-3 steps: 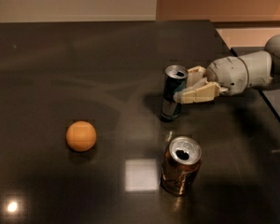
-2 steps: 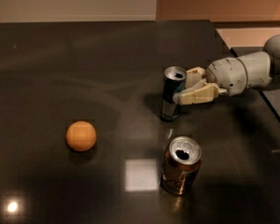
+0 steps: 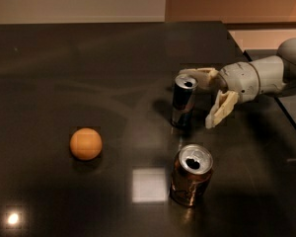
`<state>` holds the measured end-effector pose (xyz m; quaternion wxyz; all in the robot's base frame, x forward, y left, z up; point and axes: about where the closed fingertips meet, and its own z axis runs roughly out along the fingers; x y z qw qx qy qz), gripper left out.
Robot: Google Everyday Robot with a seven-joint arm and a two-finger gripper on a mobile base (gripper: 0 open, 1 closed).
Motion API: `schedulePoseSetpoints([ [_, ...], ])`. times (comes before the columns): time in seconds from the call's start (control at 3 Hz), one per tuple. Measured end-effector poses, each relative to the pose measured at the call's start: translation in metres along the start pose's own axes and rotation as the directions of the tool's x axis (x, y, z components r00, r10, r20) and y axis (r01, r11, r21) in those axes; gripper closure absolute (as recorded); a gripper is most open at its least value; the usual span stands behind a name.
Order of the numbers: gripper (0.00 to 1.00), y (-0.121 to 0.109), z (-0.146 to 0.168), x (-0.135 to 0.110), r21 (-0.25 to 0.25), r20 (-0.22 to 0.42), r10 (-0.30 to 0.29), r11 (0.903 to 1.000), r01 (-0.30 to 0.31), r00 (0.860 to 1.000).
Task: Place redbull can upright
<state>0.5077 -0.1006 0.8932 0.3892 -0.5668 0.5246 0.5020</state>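
Observation:
The redbull can [image 3: 183,101] is slim, dark blue and silver, with an open silver top. It stands upright on the dark table [image 3: 89,58], right of centre. My gripper [image 3: 198,98] reaches in from the right and is open. One cream finger [image 3: 200,73] lies behind the can's top. The other finger [image 3: 220,111] hangs to the can's right, apart from it. The can is free of both fingers.
A wider copper-brown can [image 3: 191,175] stands upright in front of the redbull can. An orange ball [image 3: 86,143] lies to the left. The table's right edge [image 3: 266,78] runs under my arm. Light glare marks the tabletop near the front.
My gripper was shut on the redbull can. It has opened and the fingers have spread apart. The can stays upright in the same place.

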Motion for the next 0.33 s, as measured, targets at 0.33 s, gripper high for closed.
schedulePoseSetpoints([
  [0.33,0.00,0.0000,0.0000,0.0000,0.000,0.000,0.000,1.0000,0.000,1.000],
])
